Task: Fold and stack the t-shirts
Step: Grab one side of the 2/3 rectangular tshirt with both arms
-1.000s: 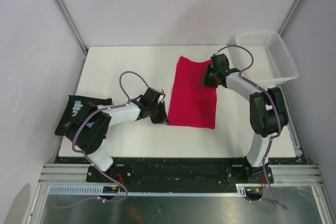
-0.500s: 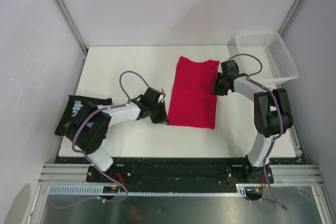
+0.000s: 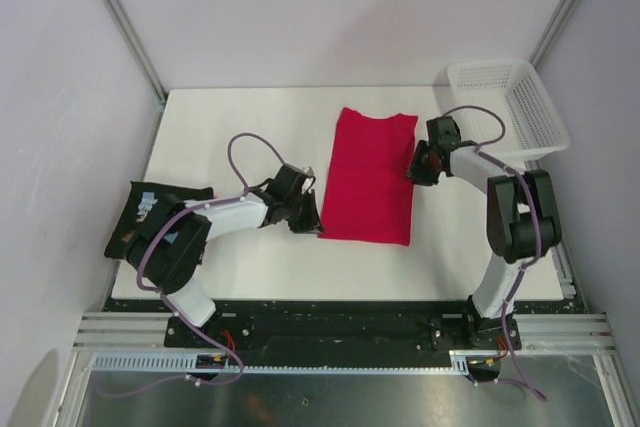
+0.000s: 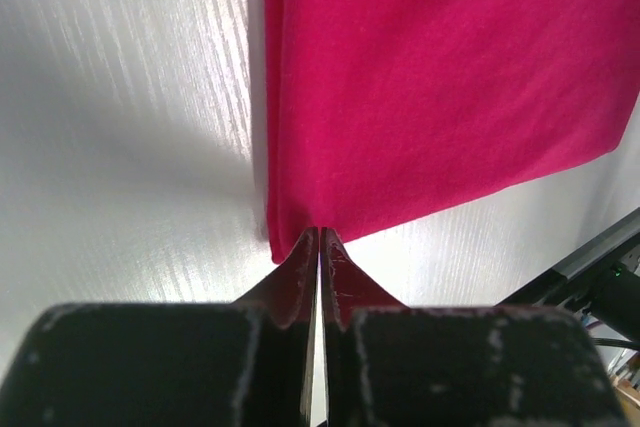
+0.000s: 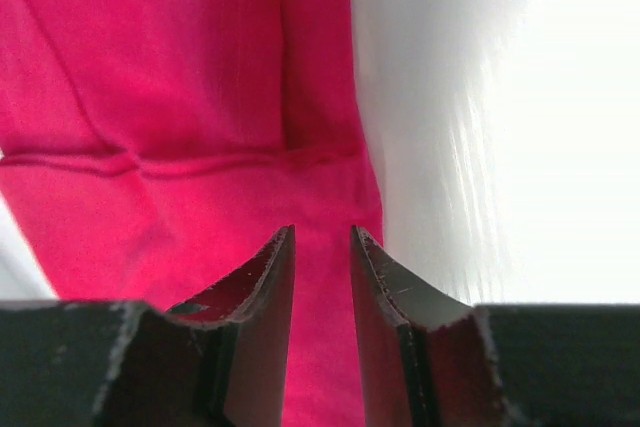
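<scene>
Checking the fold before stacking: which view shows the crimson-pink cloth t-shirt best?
Top external: the whole folded crimson-pink cloth t-shirt is in frame, all edges visible. Left wrist shows only its near edge and part of its left edge close up; right wrist only its right edge and a seam.

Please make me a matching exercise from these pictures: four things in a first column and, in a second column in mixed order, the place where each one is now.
Column one
1. pink shirt
2. black shirt
3. basket
4. right gripper

Column two
A. at the far right corner of the table
B. over the right edge of the pink shirt
C. flat in the middle of the table
D. at the left edge of the table, on the near side

Pairs: 1-C, 2-D, 3-A, 4-B
</scene>
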